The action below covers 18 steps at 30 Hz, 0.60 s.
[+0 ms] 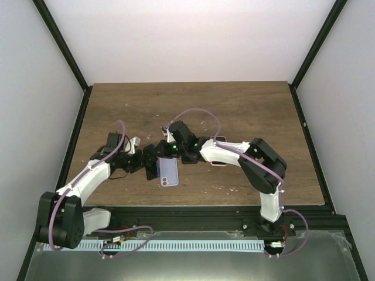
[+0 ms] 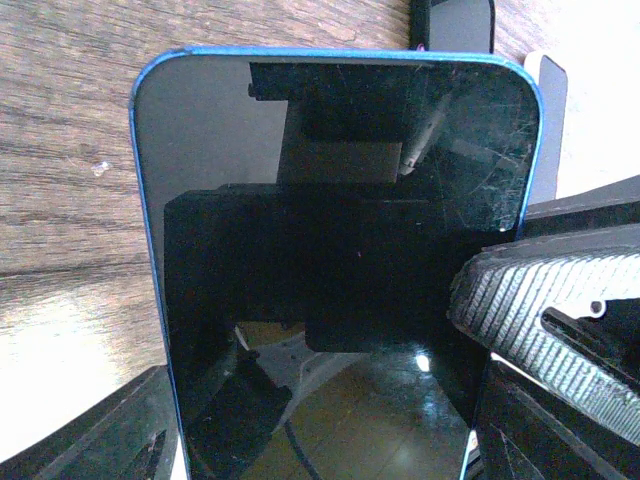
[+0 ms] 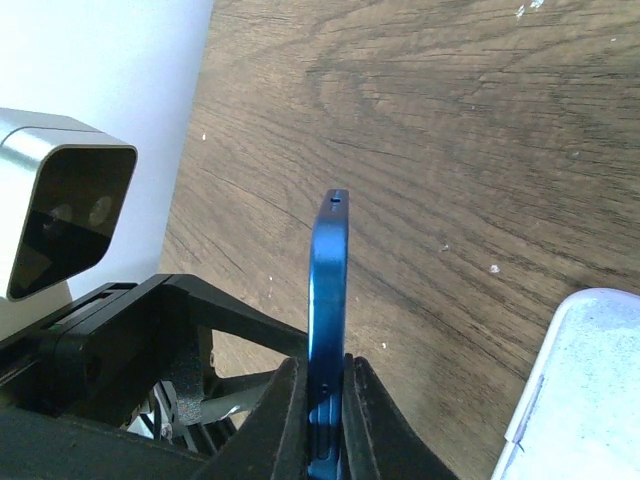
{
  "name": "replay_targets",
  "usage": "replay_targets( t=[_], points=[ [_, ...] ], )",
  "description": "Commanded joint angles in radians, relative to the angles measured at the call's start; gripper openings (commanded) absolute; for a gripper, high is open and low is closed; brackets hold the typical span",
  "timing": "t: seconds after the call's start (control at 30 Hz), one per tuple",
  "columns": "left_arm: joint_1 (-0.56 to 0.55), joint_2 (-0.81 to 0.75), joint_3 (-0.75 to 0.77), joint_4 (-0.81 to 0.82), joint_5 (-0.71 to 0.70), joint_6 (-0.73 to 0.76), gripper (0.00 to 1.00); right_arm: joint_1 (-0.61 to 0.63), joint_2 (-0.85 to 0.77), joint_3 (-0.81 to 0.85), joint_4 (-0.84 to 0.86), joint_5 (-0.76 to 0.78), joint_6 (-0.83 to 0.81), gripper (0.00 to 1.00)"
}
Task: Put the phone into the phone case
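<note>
Where the two arms meet over the middle of the counter (image 1: pixel 246 111), the phone (image 3: pixel 328 290) stands on edge between them, held from two sides. Nearest in the right wrist view, at bottom centre of the frame, the right gripper (image 3: pixel 327 410) has its two fingers (image 3: pixel 280 425) pinched tight on the phone's thin blue rim. The slab runs edge-on away from them toward mid-frame. The left gripper (image 2: pixel 320 395) takes it the other way. Its fingers are set wide, one at the lower left of its own view and one at the lower right, and they clasp the phone across its width. The dark, scratched screen fills that view. Whether the phone's lower edge rests on the wood or hangs just above it, I cannot tell. Just beside the phone, to its right in the top view, the phone case (image 1: pixel 169 172) lies flat on the counter, pale lilac. Beyond it the brown wood runs up the frame to the white wall (image 1: pixel 187 35).
</note>
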Motion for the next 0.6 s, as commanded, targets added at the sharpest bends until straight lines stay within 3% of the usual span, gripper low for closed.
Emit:
replay_targets(
  t=[0.0, 0.27, 0.47, 0.57],
  points=[
    [-0.006, -0.033, 0.003, 0.057, 0.076, -0.014, 0.65, 0.005, -0.019, -0.028, 0.029, -0.025, -0.003, 0.02],
    [-0.005, -0.099, -0.004, 0.063, 0.097, -0.048, 0.99, -0.003, -0.114, -0.103, 0.020, 0.006, -0.019, 0.01],
    [-0.006, -0.144, 0.001, 0.057, 0.092, -0.061, 0.99, -0.012, -0.195, -0.196, 0.027, -0.010, -0.021, 0.01],
    [-0.006, -0.140, 0.000, 0.050, 0.068, -0.058, 0.92, -0.032, -0.243, -0.234, 0.020, -0.041, -0.028, 0.01]
  ],
)
